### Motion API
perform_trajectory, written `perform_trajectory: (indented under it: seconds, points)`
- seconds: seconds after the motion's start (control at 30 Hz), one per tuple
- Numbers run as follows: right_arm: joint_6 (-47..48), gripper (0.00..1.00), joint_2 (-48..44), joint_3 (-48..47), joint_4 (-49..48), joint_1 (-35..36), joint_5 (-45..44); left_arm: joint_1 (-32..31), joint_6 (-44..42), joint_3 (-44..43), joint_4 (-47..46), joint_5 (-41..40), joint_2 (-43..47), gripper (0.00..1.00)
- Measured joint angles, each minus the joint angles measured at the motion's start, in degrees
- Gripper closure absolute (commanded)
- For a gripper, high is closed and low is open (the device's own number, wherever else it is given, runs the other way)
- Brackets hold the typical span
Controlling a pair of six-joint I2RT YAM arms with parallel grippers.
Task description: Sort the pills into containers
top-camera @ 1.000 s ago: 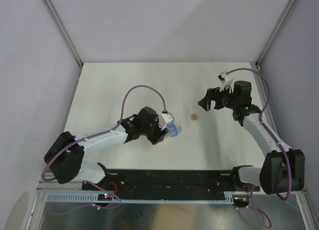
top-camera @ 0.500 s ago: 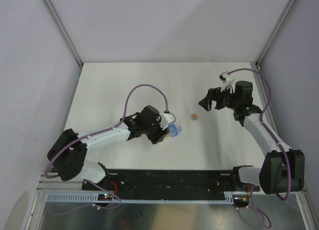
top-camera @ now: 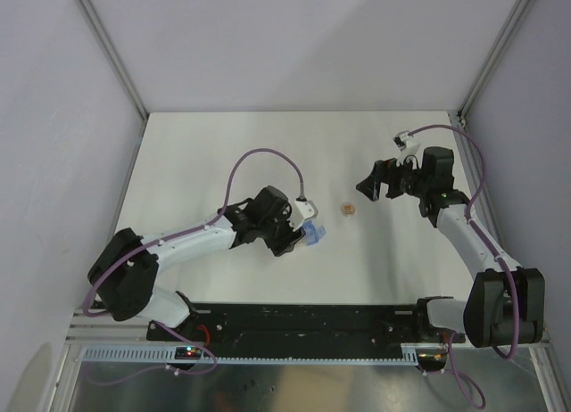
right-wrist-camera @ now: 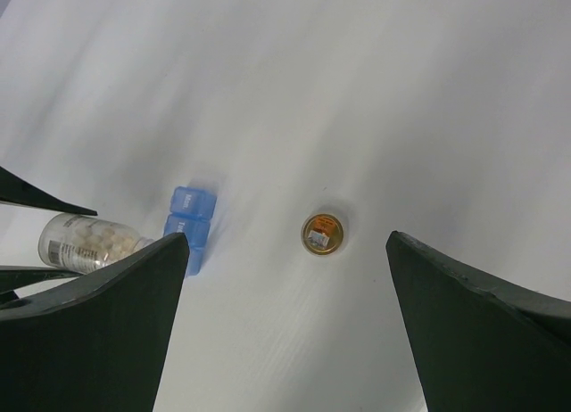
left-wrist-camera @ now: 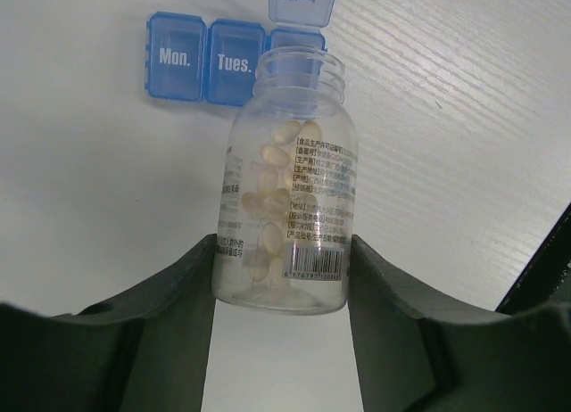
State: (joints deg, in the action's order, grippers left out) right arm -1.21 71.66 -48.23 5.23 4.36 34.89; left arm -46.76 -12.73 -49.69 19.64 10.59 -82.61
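The bottle (left-wrist-camera: 321, 189) is clamped by the left gripper (left-wrist-camera: 284, 251) at the containers (left-wrist-camera: 210, 60). If overtilted, pills (left-wrist-camera: 270, 202) could be spilled past them. The right gripper (right-wrist-camera: 287, 243) is open.

Mon., Tues. on containers (left-wrist-camera: 214, 66), Wed on lid (left-wrist-camera: 302, 0)

This is looking like a robotics lab test cell: a white table (top-camera: 223, 153) is sitting boxed in by plain pale walls (top-camera: 294, 37) on the left, right and far sides, with bare aluminium posts (top-camera: 109, 51) rising at the far corners. The left arm (top-camera: 187, 243) and the right arm (top-camera: 464, 234) are standing bolted to a black rail (top-camera: 303, 316) along the near edge, trailing purple cables (top-camera: 259, 155). A pill bottle (left-wrist-camera: 285, 189) and a blue strip of day-labelled containers (left-wrist-camera: 214, 60) are figuring as small test props.
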Motion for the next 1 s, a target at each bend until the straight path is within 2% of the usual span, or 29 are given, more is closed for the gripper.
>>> perform_trajectory:
  seconds: [1.0]
  points:
    - [0.0, 0.01, 0.0, 0.6, -0.4, -0.7, 2.1, -0.9, -6.1, -11.2, 13.3, -2.8, -5.2, 1.00]
